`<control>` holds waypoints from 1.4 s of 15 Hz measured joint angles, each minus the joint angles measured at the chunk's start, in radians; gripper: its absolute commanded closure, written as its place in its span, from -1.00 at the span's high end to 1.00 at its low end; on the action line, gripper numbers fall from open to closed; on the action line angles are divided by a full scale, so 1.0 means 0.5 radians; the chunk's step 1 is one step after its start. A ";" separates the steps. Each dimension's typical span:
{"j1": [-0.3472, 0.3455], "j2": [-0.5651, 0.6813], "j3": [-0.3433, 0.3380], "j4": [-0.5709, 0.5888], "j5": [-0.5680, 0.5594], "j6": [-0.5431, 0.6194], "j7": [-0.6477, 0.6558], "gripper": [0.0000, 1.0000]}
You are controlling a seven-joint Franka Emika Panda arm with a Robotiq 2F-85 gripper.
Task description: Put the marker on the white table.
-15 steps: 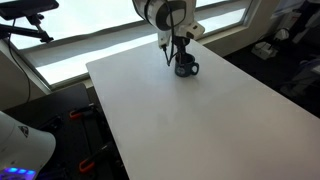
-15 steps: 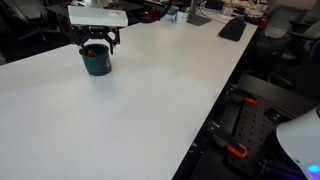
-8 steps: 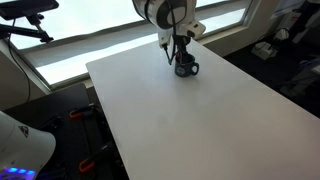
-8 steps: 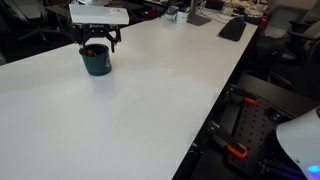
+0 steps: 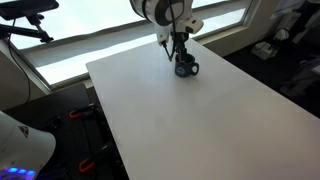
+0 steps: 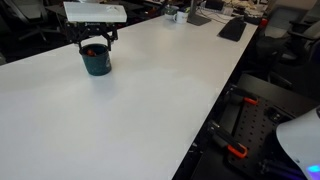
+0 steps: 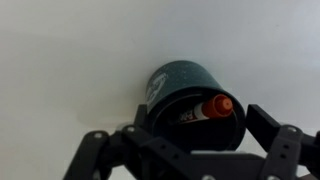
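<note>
A dark teal mug (image 7: 178,84) stands on the white table (image 7: 70,40), near its far edge in both exterior views (image 5: 186,68) (image 6: 96,63). The marker (image 7: 206,108), dark with an orange-red cap, leans inside the mug; its cap shows as an orange spot in an exterior view (image 6: 92,48). My gripper (image 7: 200,115) hovers just above the mug's mouth, open and empty, with one finger on each side of the rim. It also shows in both exterior views (image 5: 178,50) (image 6: 93,40).
The table (image 5: 180,120) (image 6: 150,110) stretches wide and bare around the mug. A window ledge (image 5: 90,40) runs behind its far edge. A black flat object (image 6: 232,28) lies at one end. Stands and red clamps (image 6: 236,152) sit beside the table.
The gripper has risen slightly above the mug. The marker stays in the mug, and the mug has not moved.
</note>
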 measured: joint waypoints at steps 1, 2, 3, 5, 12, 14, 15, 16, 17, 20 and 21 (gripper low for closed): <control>0.005 0.000 0.003 -0.001 0.000 0.012 0.000 0.75; 0.010 0.000 0.005 -0.003 0.000 0.023 0.000 0.49; 0.016 0.001 0.007 -0.003 0.000 0.028 -0.001 0.40; 0.023 0.001 0.011 -0.004 0.000 0.034 -0.001 0.08; 0.025 -0.001 0.008 -0.004 0.000 0.068 -0.001 -0.41; 0.025 -0.001 0.008 -0.004 0.000 0.072 -0.001 -0.55; 0.025 -0.001 0.006 -0.004 0.000 0.073 -0.001 -0.70; 0.025 -0.001 0.004 -0.004 0.000 0.074 -0.001 -0.88; 0.025 -0.002 0.002 -0.004 0.000 0.079 -0.001 -0.97; 0.025 -0.002 0.001 -0.005 0.000 0.086 -0.002 -0.89; 0.025 -0.002 0.001 -0.005 0.000 0.087 -0.002 -0.89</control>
